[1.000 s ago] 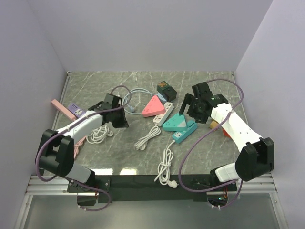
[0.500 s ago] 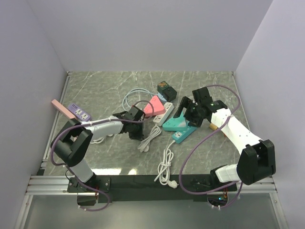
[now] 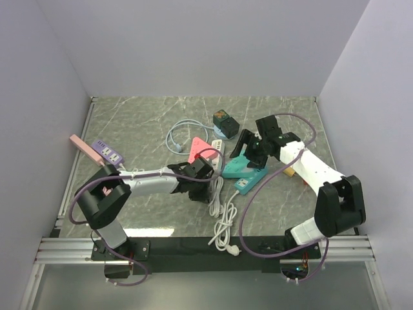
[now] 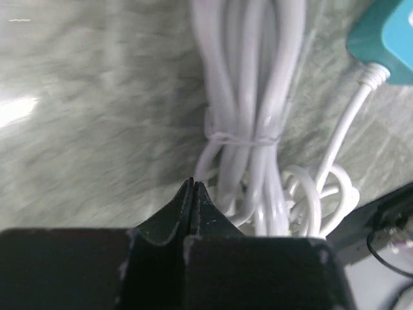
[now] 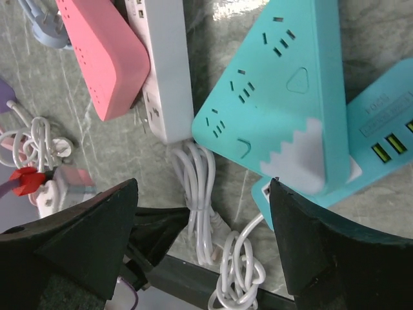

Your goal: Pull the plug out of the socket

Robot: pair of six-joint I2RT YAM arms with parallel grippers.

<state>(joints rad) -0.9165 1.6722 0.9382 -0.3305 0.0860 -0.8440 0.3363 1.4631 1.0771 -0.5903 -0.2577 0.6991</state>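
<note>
A teal triangular power strip [image 3: 237, 166] lies mid-table and also shows in the right wrist view [image 5: 277, 97]. No plug shows in its sockets. A black cube adapter [image 3: 224, 121] sits on a pale blue power strip, beyond a white one; I cannot tell whether it is plugged in. My right gripper [image 3: 248, 147] hovers open and empty over the teal strip's near-left corner [image 5: 203, 187]. My left gripper [image 3: 201, 177] is shut and empty, low on the table, with its tip [image 4: 193, 185] beside a tied white cable bundle [image 4: 248, 123].
A teal rectangular strip [image 3: 249, 181] lies beside the triangular one. A pink triangular strip [image 3: 197, 149] and a pale blue cable [image 3: 177, 134] lie behind the left gripper. Purple [image 3: 107, 152] and pink [image 3: 80, 144] strips lie at the left. A white cable coil [image 3: 223, 223] lies near the front edge.
My left arm has swept from the left side to the table's centre, gripper shut, up against the white cable bundle. My right gripper has moved left and lower over the teal triangular strip.
</note>
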